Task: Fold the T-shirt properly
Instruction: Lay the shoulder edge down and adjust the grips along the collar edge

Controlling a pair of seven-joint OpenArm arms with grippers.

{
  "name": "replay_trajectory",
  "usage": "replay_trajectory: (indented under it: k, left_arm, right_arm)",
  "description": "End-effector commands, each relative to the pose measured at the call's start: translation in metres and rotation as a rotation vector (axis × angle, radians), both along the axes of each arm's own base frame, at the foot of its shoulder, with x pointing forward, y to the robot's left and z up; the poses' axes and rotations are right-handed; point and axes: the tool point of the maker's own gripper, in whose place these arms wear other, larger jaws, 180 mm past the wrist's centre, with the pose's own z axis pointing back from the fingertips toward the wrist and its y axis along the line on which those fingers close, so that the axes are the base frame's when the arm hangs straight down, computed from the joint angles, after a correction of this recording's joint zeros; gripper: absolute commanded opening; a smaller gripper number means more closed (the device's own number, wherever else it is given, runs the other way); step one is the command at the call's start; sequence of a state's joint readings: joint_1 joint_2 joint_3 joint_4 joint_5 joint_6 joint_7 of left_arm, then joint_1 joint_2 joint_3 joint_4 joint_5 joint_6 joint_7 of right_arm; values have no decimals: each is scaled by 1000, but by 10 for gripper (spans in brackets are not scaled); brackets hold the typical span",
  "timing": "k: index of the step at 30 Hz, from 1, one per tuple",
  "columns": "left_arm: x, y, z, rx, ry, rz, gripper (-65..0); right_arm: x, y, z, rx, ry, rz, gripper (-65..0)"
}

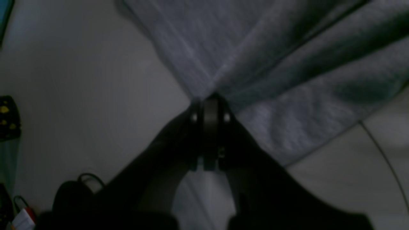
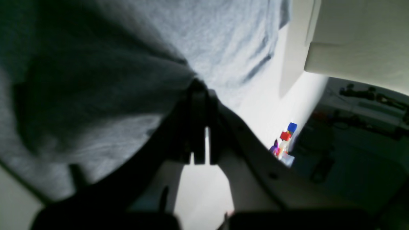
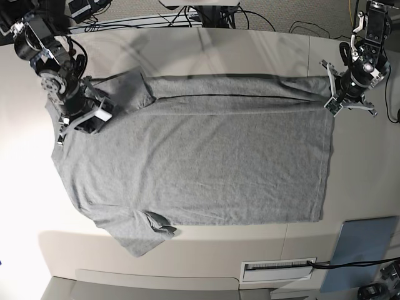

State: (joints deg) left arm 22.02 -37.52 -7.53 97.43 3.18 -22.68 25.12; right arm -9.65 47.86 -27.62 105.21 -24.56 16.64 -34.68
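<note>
With the left gripper [image 1: 211, 99] and right gripper [image 2: 199, 88] each clamped on a T-shirt [image 3: 200, 162] edge, I should carry both across level, cloth taut.

Both arms are built of black housings with pale grey brackets. The left arm [image 3: 357, 72] shows white bracket struts splayed around its wrist and a dark, camera-like block at its top. The right arm [image 3: 59, 75] is made of stacked black joint casings with grey plates and a white-faced block at its wrist. Up close, the left gripper [image 1: 211, 95] has black fingers carrying two small bright screws. The right gripper [image 2: 198, 83] has black fingers on a black body.
</note>
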Motion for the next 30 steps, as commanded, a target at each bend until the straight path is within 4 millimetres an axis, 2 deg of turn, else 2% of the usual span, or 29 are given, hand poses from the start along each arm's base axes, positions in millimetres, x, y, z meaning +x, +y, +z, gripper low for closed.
replay_trajectory:
  k: [1, 9, 12, 20, 26, 27, 28, 30]
  left_arm:
    - [9, 3, 12, 7, -44, -10, -650]
    - [11, 4, 13, 13, -53, -8, -650]
    - [14, 10, 16, 26, -81, 23, -650]
    - [31, 10, 28, 24, -125, 25, -650]
    - [31, 6, 27, -22, -116, 44, -646]
    - [30, 6, 27, -22, -115, 45, -588]
    - [31, 6, 27, -22, -115, 46, -517]
    - [31, 6, 27, -22, -115, 46, -369]
  right_arm:
    - [14, -6, 15, -22, -58, 0, -650]
    - [32, 4, 24, 23, -107, -14, -650]
    - [32, 2, 24, 19, -108, -19, -650]
    - [34, 2, 26, 23, -121, -26, -650]
    - [35, 1, 28, 27, -133, -33, -650]
    - [35, 0, 28, 23, -132, -40, -650]
    - [35, -1, 29, 22, -133, -43, -619]
    - [36, -2, 29, 22, -134, -53, -509]
